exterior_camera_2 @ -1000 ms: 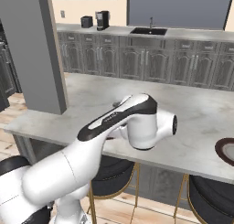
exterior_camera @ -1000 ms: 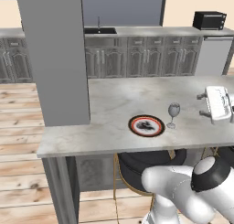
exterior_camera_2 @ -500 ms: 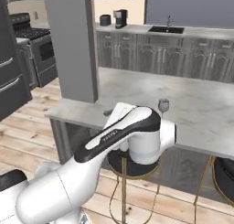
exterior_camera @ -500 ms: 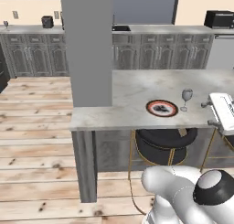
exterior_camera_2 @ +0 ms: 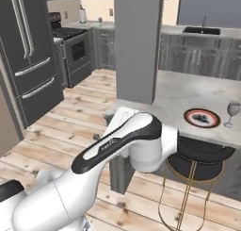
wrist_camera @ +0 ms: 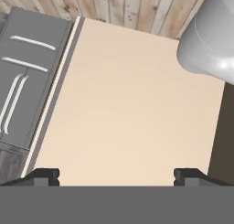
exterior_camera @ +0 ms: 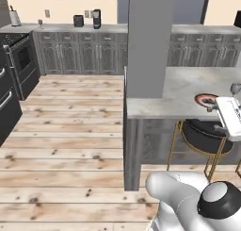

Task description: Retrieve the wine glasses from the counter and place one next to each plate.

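Tool (wrist_camera: 116,173) jaws are standing spread as wide as they go, nothing between them; through the hand camera I am looking at a plain beige surface with grey refrigerator doors and drawers at one side and wooden floor planks (wrist_camera: 123,6) along the top. From the right base camera I am seeing the red-orange rimmed plate (exterior_camera_2: 202,117) lying on the marble worktop (exterior_camera_2: 188,91), with one wine glass (exterior_camera_2: 231,111) standing upright just beside it, apart from the rim. From the left base camera the plate (exterior_camera: 205,100) is sitting near the worktop's front edge, above a dark round stool (exterior_camera: 204,133), and a second wine glass (exterior_camera: 40,23) is standing on the far worktop (exterior_camera: 56,27) by the stove (exterior_camera: 19,55).
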